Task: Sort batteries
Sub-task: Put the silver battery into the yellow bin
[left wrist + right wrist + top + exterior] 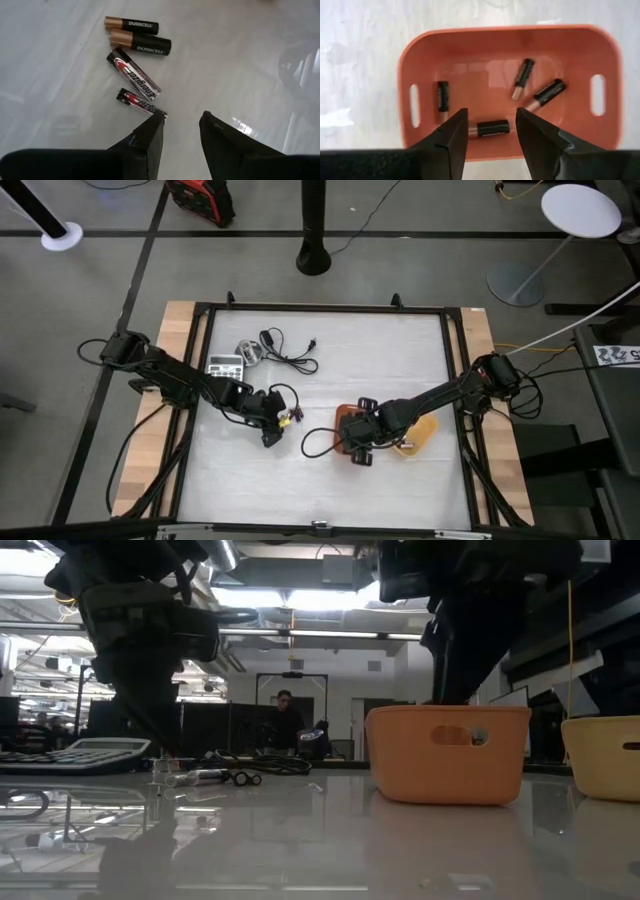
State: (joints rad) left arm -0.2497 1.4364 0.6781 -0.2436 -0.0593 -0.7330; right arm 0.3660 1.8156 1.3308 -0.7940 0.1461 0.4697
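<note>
Two copper-and-black batteries [137, 36] and two silver-black-red batteries [134, 74] lie side by side on the white table. My left gripper [181, 120] is open, low over the table, just beside the nearest of them [140, 101]; in the high view it [272, 430] is left of centre. My right gripper [491, 114] is open above the orange tray [510, 37], which stands on the table [345, 420] and holds several batteries lying on its floor. One of these [493, 128] shows between the fingers. My left gripper has one fingertip [156, 122] right at the near end [161, 113] of the closest silver-black-red battery, which lies flat on the table. I cannot tell whether the finger touches it. The other finger stands clear on the table side.
A pale yellow tray [422, 432] stands right of the orange one. A grey calculator [226, 365] and a black coiled cable [288, 356] lie toward the far left. A black cable loop [315, 444] of my right arm sticks out between the grippers. A person [285, 720] stands far behind the table.
</note>
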